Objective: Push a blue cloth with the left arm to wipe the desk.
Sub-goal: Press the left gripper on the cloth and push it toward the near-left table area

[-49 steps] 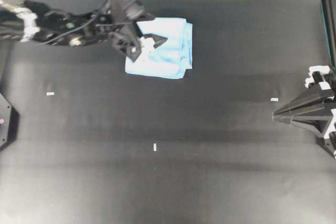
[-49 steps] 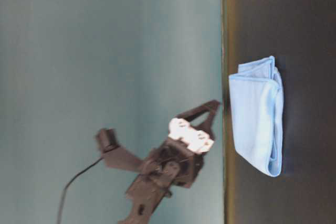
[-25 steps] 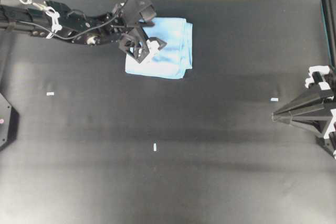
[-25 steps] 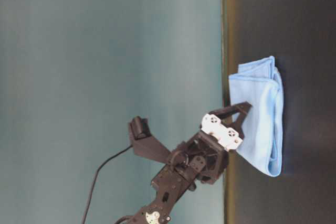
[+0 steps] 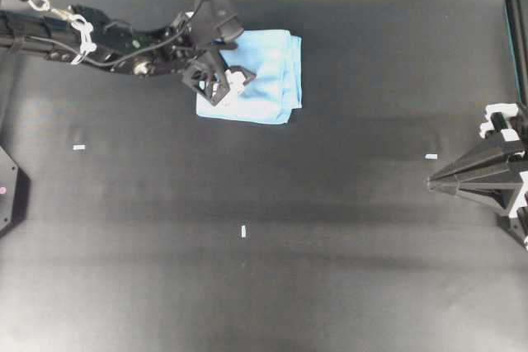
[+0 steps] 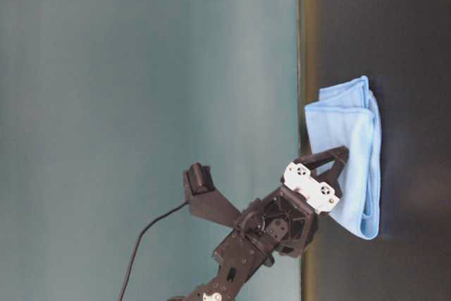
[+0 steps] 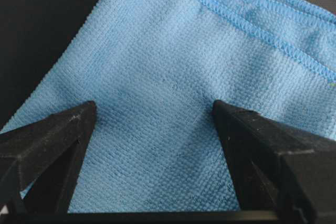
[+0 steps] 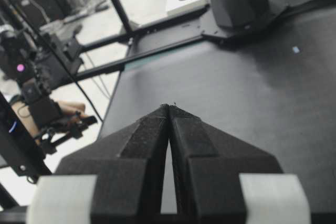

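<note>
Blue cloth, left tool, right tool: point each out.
blue cloth (image 5: 268, 72), overhead view, bare top layer right of the tool
left tool (image 7: 152, 124), left wrist view, gap between fingertips
right tool (image 8: 169, 109), right wrist view, closed tips

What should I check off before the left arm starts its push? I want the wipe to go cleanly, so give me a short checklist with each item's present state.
1. Left gripper open: ok, the fingers stand wide apart in the left wrist view.
2. Left gripper over the blue cloth: ok, it sits above the cloth's left part.
3. Fingers pressing on the cloth: cannot tell; the table-level view shows the fingertip at the fabric, but contact is unclear.
4. Cloth lying flat on the desk: ok, folded in layers, edges slightly rumpled.
5. Right gripper out of the way: ok, shut and parked at the right edge.
6. Wipe path free: ok apart from small white marks.
</note>
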